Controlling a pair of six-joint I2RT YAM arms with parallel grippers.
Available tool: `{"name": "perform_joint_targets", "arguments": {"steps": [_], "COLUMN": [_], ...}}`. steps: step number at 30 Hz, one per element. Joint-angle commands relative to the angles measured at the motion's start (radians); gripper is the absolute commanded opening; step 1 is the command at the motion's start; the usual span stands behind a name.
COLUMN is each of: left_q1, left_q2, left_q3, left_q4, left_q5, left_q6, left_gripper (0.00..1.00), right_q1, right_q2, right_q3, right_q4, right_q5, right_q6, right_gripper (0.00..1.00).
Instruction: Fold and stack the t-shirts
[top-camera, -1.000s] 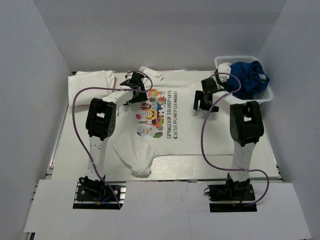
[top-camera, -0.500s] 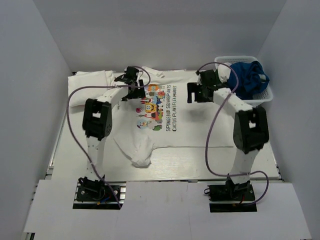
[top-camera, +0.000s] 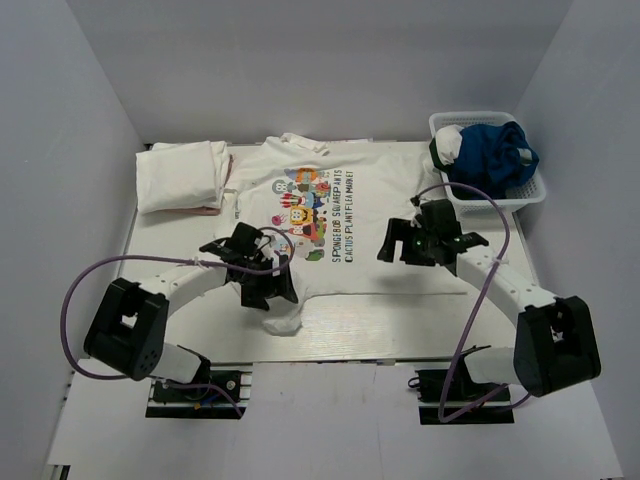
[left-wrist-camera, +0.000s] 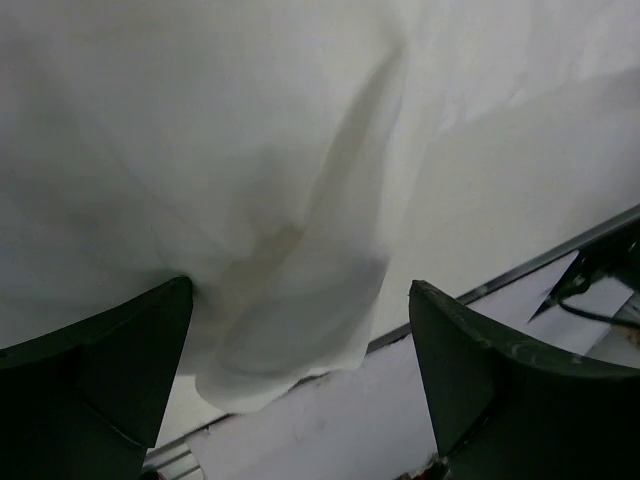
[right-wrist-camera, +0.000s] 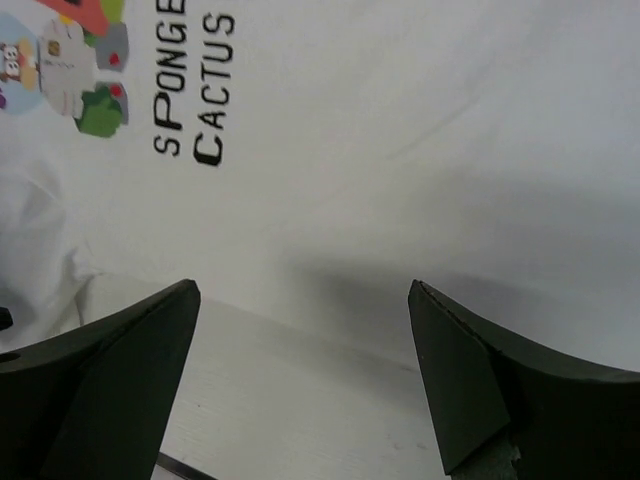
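A white t-shirt with a cartoon-and-text print (top-camera: 325, 210) lies spread flat mid-table, collar toward the far side. Its near-left part is bunched into a lump (top-camera: 281, 318) by the table's front edge. My left gripper (top-camera: 264, 288) hovers open right over that lump; in the left wrist view the bunched cloth (left-wrist-camera: 290, 330) hangs between the spread fingers (left-wrist-camera: 100, 380), nothing gripped. My right gripper (top-camera: 403, 250) stands open above the shirt's near-right hem (right-wrist-camera: 330, 290), with bare table under it. Folded white t-shirts (top-camera: 181, 176) are stacked at the back left.
A white lattice basket (top-camera: 527, 195) at the back right holds blue and white cloth (top-camera: 495, 152). The table's front edge with a metal strip (left-wrist-camera: 520, 270) runs just beyond the bunched cloth. White walls close in the left, right and back.
Both arms swung from the shirt's far end near the collar back to its near hem. Both grippers stayed open. The shirt now lies a little further back.
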Motion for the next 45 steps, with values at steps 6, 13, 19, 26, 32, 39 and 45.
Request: {"name": "perform_joint_targets", "arguments": {"steps": [6,13,19,26,32,39,45], "left_q1": [-0.078,-0.135,-0.198,-0.337,-0.486,-0.540,-0.517], "left_q2": [-0.101,-0.103,-0.032,0.228,0.502,0.454,0.080], "left_q3": [-0.107,-0.064,0.046,0.423,0.738,0.885,0.717], "left_q4": [0.078,0.028,-0.035,-0.331,-0.584,-0.609,-0.659], "left_q5": [0.082,0.086,0.102,-0.108,-0.268,-0.313,-0.510], "left_q6": [-0.092,-0.101,-0.101,-0.080,-0.089,-0.113,-0.352], "left_gripper": [0.96,0.42,0.06,0.02,0.73,1.00,1.00], "right_q1": [0.001,-0.001,-0.002,-0.001,-0.004,-0.007,0.025], "right_q2": [-0.097,-0.132,-0.143,-0.147,-0.141,-0.189,-0.311], "right_q3": [-0.079,-0.080,-0.085,-0.094,-0.114,-0.120,-0.116], "right_q4": [-0.019,-0.042,-0.057,-0.088,-0.108,-0.089,-0.063], "right_q5": [0.042,0.081,0.097,0.137,0.210,0.191,0.029], "right_q6": [0.020,0.005,0.006,0.012,0.035,-0.010,-0.089], "right_gripper": [0.90,0.90,0.90,0.90,0.90,0.90,0.90]}}
